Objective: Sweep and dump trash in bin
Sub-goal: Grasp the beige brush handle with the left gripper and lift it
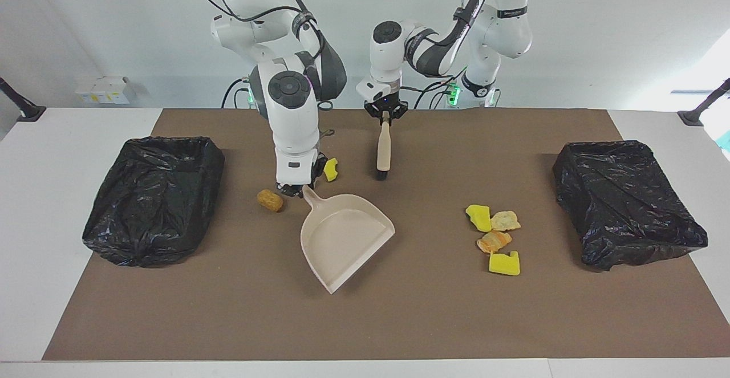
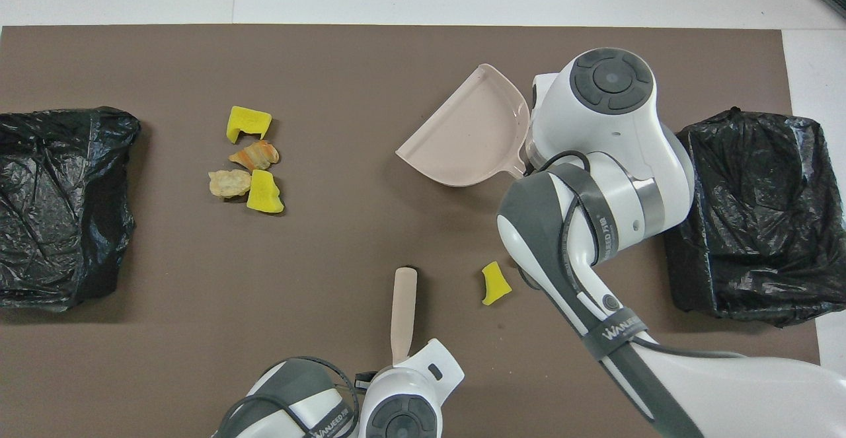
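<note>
Table with brown mat [image 1: 399,321]; contents as follows

- Left gripper [image 1: 385,112]: clenched on the top end of the brush [image 1: 383,149], a pale-handled brush with dark bristles at its low end, tilted slightly, near the robots' edge of the mat
- Right gripper [image 1: 294,189]: clamped on the handle of the beige dustpan [image 1: 342,238], whose open mouth points away from the robots and toward the left arm's end; the pan is empty
- Arm markings: "WANJEED" reads on dark bands of the right arm [image 2: 618,331] and, in part, of the left arm [image 2: 330,421] in the overhead view
- Trash, four pieces grouped toward the left arm's end: yellow sponge chunk [image 1: 478,216], pale tan bit [image 1: 505,220], orange-brown piece [image 1: 494,242], second yellow sponge chunk [image 1: 505,263]
- Trash, single pieces: orange-brown nugget [image 1: 270,199] just beside the right gripper; small yellow sponge scrap [image 1: 330,169] between the right gripper and the brush
- Bins: two, each lined with a black plastic bag, one at the right arm's end [image 1: 154,195], one at the left arm's end [image 1: 624,201]
</note>
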`<state>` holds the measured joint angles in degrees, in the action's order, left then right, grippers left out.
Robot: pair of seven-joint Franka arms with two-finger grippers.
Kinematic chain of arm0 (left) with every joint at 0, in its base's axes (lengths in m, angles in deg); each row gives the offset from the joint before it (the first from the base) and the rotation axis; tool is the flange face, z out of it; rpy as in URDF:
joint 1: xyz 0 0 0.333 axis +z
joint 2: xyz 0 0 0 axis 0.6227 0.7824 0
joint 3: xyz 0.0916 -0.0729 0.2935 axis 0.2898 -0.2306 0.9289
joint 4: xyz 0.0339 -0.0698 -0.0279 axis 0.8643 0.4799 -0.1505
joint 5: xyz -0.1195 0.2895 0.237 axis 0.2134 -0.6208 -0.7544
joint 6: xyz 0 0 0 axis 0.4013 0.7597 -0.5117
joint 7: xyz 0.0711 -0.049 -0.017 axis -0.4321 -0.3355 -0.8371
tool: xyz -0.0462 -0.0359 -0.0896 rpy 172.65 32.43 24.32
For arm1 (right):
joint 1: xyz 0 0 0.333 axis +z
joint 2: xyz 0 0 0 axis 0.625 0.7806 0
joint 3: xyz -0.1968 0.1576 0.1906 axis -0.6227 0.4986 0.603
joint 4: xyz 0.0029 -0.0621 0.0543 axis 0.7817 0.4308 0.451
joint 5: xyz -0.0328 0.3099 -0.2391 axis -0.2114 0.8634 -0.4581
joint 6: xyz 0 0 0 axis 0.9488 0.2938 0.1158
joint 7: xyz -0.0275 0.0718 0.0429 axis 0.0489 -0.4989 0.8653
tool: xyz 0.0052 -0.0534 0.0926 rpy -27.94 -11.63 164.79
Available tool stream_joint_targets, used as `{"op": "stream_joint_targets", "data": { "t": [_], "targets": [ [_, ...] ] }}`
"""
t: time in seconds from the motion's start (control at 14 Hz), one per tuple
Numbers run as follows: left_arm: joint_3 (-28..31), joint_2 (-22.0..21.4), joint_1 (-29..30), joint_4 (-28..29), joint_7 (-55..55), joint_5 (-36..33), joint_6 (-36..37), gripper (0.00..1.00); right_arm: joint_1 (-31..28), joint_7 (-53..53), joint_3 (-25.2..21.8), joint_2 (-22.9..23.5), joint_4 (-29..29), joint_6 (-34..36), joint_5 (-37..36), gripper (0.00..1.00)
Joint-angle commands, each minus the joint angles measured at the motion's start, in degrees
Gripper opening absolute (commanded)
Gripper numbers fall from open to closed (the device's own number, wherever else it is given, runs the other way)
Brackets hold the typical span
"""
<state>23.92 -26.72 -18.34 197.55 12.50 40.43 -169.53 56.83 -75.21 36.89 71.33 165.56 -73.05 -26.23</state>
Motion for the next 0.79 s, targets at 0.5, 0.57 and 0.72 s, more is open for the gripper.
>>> {"op": "stream_joint_targets", "data": {
  "t": [0.5,0.57,0.72],
  "targets": [
    [1.37,-9.33,20.52,-10.26,12.93,0.26,18.55,0.00,-0.57,-2.25,0.36,-1.89,2.23,-1.49,0.76,0.00],
    [1.37,-9.08,24.04,-12.01,15.75,0.26,21.45,0.00,-0.48,-2.16,0.36,-1.89,2.14,-1.49,0.76,0.00],
    [1.46,-8.20,30.11,-13.08,20.41,0.26,22.80,0.00,-0.22,-2.16,0.36,-1.89,2.14,-1.49,0.76,0.00]
  ]
}}
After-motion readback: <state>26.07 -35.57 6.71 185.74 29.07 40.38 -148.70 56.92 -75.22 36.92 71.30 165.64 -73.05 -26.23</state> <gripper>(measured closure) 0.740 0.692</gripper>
